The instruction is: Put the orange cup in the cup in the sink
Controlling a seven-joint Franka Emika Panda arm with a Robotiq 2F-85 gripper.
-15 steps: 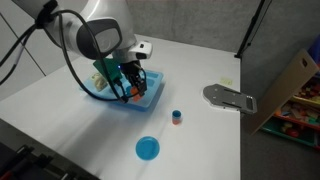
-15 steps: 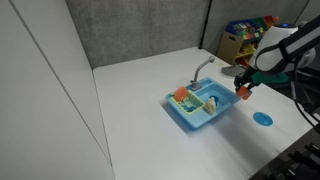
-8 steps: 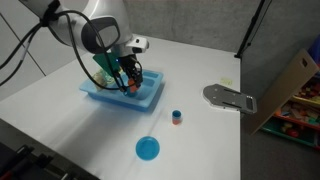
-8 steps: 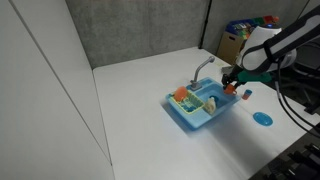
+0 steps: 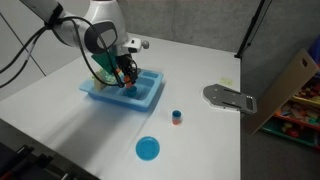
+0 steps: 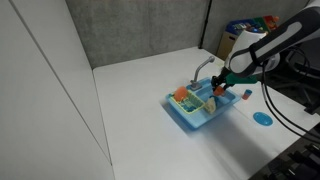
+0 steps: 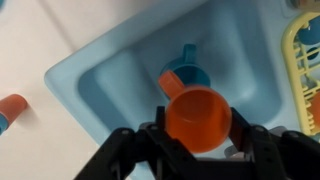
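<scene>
1. We judge the step in hand to be the carry over the target; the grasp is done and the drop is not yet made.
2. The gripper (image 7: 200, 132) is clenched on the orange cup (image 7: 198, 115), with a dark finger on either side of its wall and its open mouth facing the wrist camera.
3. The orange cup hangs above the sink (image 7: 100, 75), touching nothing but the fingers; in the wrist view it overlaps the near edge of the blue cup (image 7: 190, 62) on the basin floor, so it is not centred on it; we cannot tell whether the blue cup stands fully upright.
4. A yellow rack (image 7: 305, 60) sits at the basin's side, apart from both cups.
5. The next move, as we see it, calls for a small shift to bring the orange cup squarely over the blue cup's mouth; then a straight descent until it nests; only then should the fingers part.
6. The risk is an off-centre descent; the orange cup could catch the rim and tip the blue cup.
</scene>
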